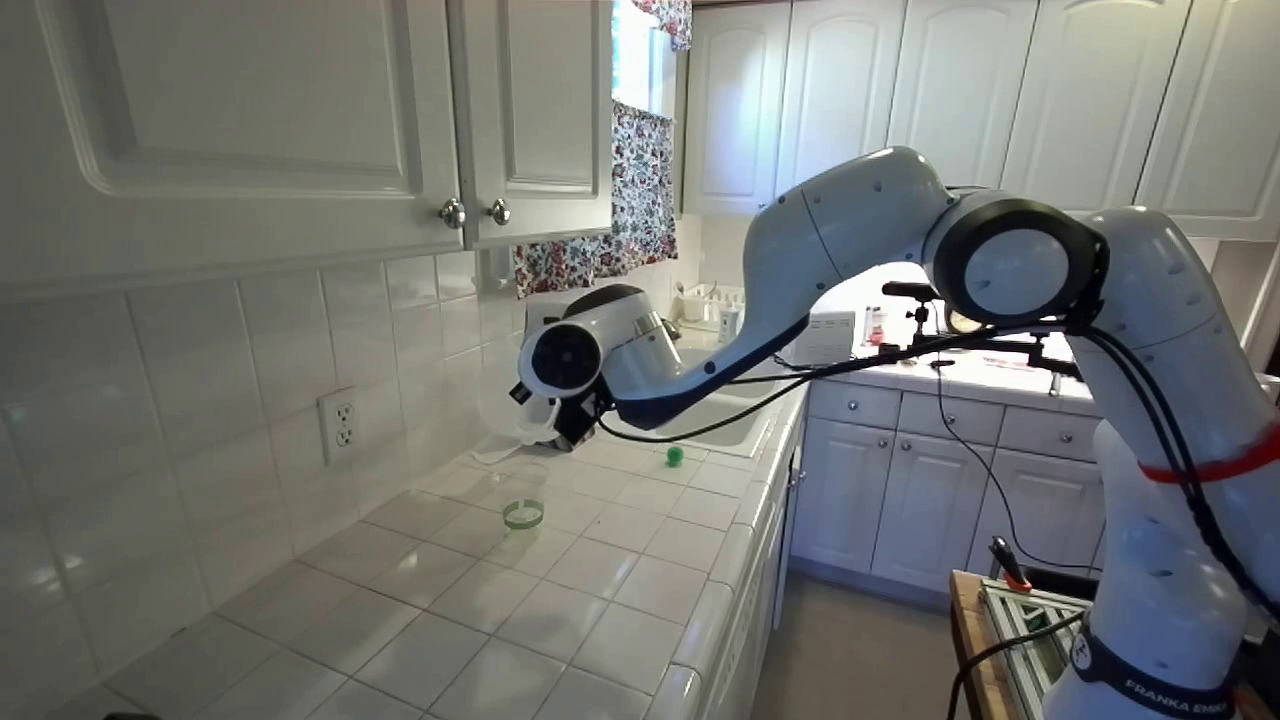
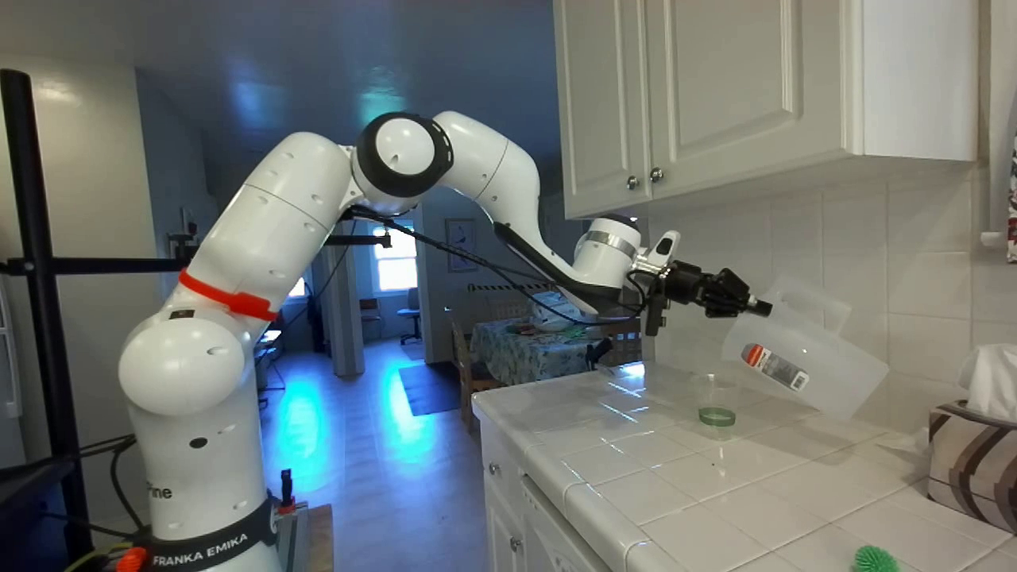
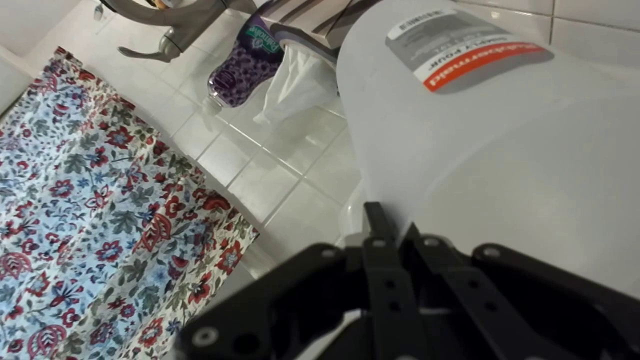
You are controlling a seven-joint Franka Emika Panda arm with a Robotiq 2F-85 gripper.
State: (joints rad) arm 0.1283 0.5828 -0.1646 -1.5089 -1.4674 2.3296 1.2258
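My gripper (image 3: 393, 221) is shut on a translucent white pitcher (image 3: 450, 115), its fingertips pinching a narrow part of the plastic that I cannot make out as rim or handle. An exterior view has the pitcher (image 2: 818, 361) tilted and held above the tiled counter, a red and grey label on its side, with the gripper (image 2: 759, 306) at its upper end. Seen in the wrist view, that label (image 3: 465, 47) faces the camera. Below and beside the pitcher, a clear cup (image 2: 717, 415) with green at its base stands upright on the counter; it is also visible as a cup (image 1: 523, 513) nearer the wall.
On the counter (image 1: 560, 600) lies a green spiky ball (image 1: 675, 456). A tissue box (image 2: 969, 461) and a purple soap bottle (image 3: 250, 57) stand beyond the pitcher. White cabinets (image 2: 747, 87) hang above. A floral curtain (image 3: 115, 225) and a faucet (image 3: 175, 25) are close by.
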